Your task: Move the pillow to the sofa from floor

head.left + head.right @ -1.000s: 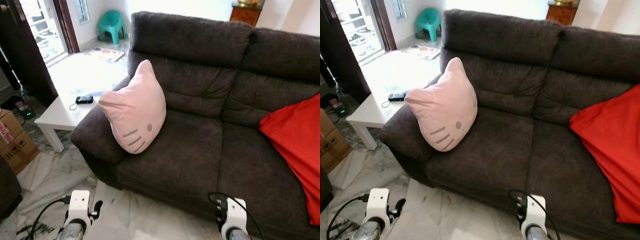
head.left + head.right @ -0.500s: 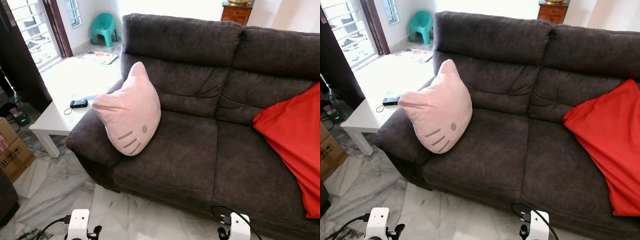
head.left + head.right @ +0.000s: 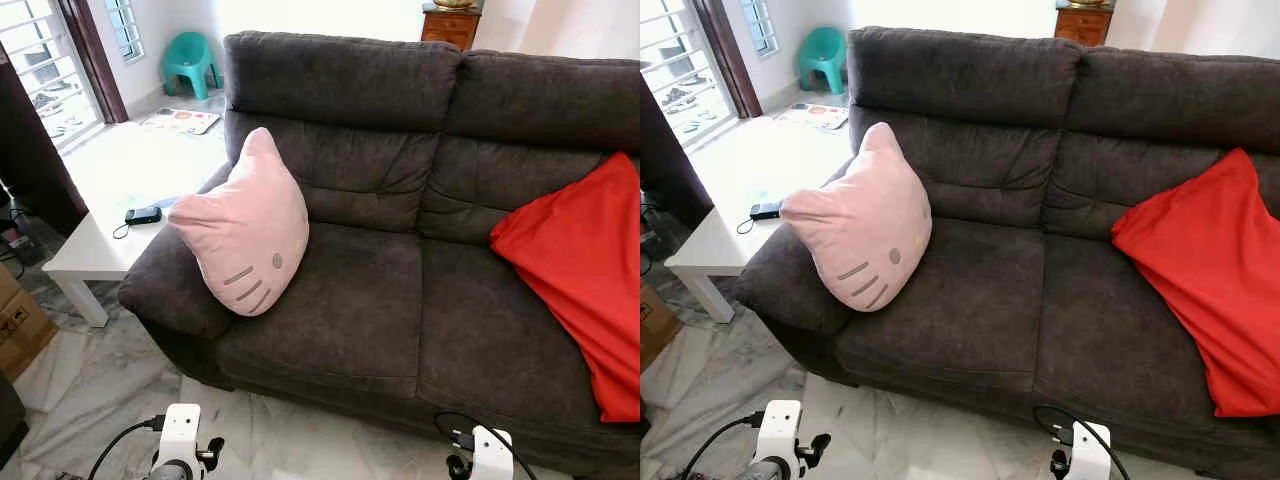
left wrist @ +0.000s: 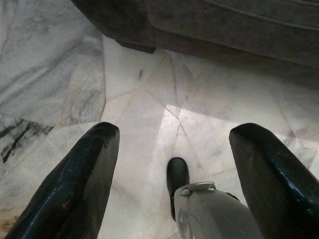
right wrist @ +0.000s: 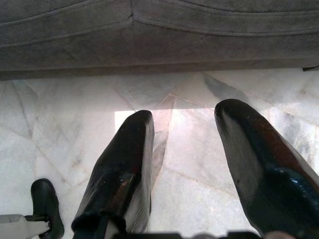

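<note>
A pink cat-face pillow [image 3: 245,228] leans upright against the left armrest of the dark grey sofa [image 3: 400,300], resting on the seat. My left gripper [image 4: 172,164] hangs open over the marble floor in front of the sofa base, holding nothing. In the right wrist view my right gripper [image 5: 182,159] is also open and empty above the floor tiles near the sofa's front edge. Both wrists [image 3: 180,440] [image 3: 490,455] peek in at the bottom of the head views.
A red cushion [image 3: 575,270] lies on the sofa's right seat. A white low table [image 3: 95,250] with a small black device [image 3: 143,214] stands left of the armrest. A cardboard box [image 3: 18,320] sits at the far left. A teal chair [image 3: 185,60] is by the back wall.
The camera has shifted slightly, so the sofa and pillow sit a little further left in view. The pillow has not moved. Both arms stay low.
</note>
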### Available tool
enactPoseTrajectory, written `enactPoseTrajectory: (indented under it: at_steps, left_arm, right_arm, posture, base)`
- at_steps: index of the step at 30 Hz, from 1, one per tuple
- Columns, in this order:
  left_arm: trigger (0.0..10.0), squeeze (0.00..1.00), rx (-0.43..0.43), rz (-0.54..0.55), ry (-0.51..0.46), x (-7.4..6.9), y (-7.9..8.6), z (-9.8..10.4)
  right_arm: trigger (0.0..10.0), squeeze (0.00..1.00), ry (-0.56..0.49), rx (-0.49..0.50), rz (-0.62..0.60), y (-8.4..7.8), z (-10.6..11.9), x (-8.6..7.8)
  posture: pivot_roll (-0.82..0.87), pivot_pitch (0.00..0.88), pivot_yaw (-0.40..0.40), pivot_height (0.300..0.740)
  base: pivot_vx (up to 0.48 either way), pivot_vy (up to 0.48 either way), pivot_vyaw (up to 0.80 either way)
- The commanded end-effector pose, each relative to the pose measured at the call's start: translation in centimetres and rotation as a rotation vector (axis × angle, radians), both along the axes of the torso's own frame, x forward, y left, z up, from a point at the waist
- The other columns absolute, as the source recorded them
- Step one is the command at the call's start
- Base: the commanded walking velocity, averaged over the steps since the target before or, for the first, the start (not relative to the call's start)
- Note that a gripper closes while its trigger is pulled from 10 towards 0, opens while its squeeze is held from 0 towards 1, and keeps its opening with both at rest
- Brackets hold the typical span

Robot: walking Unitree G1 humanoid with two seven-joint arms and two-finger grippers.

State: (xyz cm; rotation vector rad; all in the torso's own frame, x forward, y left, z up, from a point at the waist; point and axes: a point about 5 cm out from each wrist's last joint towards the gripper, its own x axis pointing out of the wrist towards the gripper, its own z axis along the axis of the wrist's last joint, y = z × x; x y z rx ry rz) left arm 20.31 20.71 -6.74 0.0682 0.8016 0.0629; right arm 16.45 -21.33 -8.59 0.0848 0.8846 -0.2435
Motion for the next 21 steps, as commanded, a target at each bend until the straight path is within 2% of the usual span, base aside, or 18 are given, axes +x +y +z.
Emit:
enactPoseTrajectory:
  at_steps: [1, 5, 10, 21]
  left_arm:
    - [10.0, 0.0, 0.006, -0.033, 0.046, -0.6, -0.3, -0.5]
    - [10.0, 0.0, 0.01, -0.025, 0.045, -0.7, -0.2, -0.5]
    - [10.0, 0.0, 0.004, 0.082, 0.058, -1.7, 1.2, -0.8]
    - [10.0, 0.0, 0.021, 0.098, 0.065, -2.0, 2.2, -0.7]
  right_arm:
    - [10.0, 0.0, -0.016, 0.011, -0.012, -0.1, 0.3, 0.6]
    - [10.0, 0.0, -0.019, 0.03, -0.015, 0.2, 0.2, 0.7]
    - [10.0, 0.0, 0.03, 0.044, -0.049, 0.0, -0.2, -0.3]
    - [10.0, 0.0, 0.055, 0.055, -0.018, 1.2, -0.6, -0.5]
  posture:
    - [-0.02, 0.0, -0.037, 0.74]
    - [-0.02, 0.0, -0.047, 0.74]
    - [-0.01, 0.0, -0.044, 0.74]
    - [0.0, 0.0, -0.029, 0.74]
  base:
    - [0.0, 0.0, 0.0]
    - [0.0, 0.0, 0.0]
    - [0.0, 0.0, 0.0]
    - [0.0, 0.0, -0.74]
